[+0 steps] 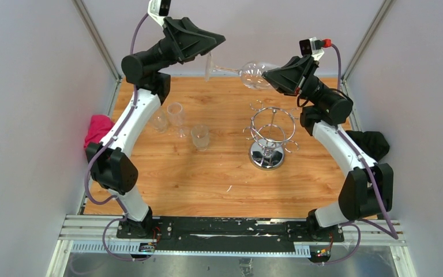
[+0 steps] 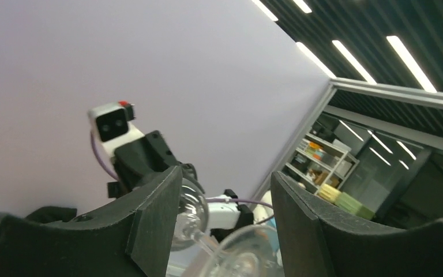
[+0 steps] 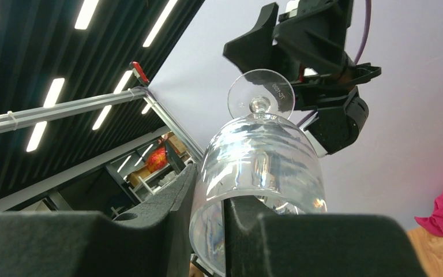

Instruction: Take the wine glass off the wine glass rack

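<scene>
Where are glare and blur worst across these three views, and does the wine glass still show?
Top external view: evenly lit, sharp; the shiny chrome wire rack glints at its mirrored base, the clear wine glass looks faint against the pale wall. Left wrist view: the glass blurs at the bottom edge. Right wrist view: ceiling light strips flare; the bowl is sharp with white highlights.

Both arms raised high over the table's (image 1: 207, 184) far edge, wrists turned toward each other, left gripper (image 1: 216, 45) jaws parted, right gripper (image 1: 267, 75) pinching the wine glass (image 1: 252, 74) bowl
</scene>
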`<act>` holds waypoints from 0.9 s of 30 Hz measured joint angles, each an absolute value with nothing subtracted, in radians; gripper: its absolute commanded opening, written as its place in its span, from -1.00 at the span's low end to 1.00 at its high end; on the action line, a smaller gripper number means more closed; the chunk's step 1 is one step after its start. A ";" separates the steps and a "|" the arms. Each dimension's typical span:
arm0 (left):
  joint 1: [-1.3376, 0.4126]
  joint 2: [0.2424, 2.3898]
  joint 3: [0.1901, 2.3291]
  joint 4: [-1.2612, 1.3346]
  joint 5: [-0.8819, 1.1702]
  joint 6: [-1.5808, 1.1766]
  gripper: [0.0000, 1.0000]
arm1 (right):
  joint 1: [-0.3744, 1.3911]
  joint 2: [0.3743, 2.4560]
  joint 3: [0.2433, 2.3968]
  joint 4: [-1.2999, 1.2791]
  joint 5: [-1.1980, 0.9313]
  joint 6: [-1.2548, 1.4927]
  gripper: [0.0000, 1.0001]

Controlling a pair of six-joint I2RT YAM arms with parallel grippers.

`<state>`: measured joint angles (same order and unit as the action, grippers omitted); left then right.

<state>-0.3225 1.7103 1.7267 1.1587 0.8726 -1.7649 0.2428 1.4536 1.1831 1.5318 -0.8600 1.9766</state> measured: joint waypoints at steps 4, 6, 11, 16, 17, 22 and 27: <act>-0.311 1.711 1.771 0.908 0.866 -1.572 0.26 | 0.243 1.421 1.175 1.493 -0.877 1.951 -1.00; -0.300 1.710 1.788 0.770 0.849 -1.463 0.26 | 0.243 1.402 1.169 1.469 -0.890 1.931 -1.00; -0.278 1.698 1.792 0.416 0.754 -1.180 0.29 | 0.240 1.338 1.161 1.306 -0.940 1.806 -1.00; -0.277 1.641 1.818 -0.069 0.495 -0.852 0.31 | 0.234 1.246 1.184 0.890 -0.974 1.496 -1.00; -0.277 1.621 1.818 -0.149 0.435 -0.797 0.31 | 0.233 1.230 1.209 0.766 -0.973 1.402 -1.00; -0.277 1.488 1.792 -0.372 0.209 -0.636 0.33 | 0.231 1.205 1.374 0.316 -0.923 1.041 -1.00; -0.279 1.316 1.680 -0.454 0.033 -0.554 0.42 | 0.227 1.210 1.489 0.023 -0.818 0.793 -1.00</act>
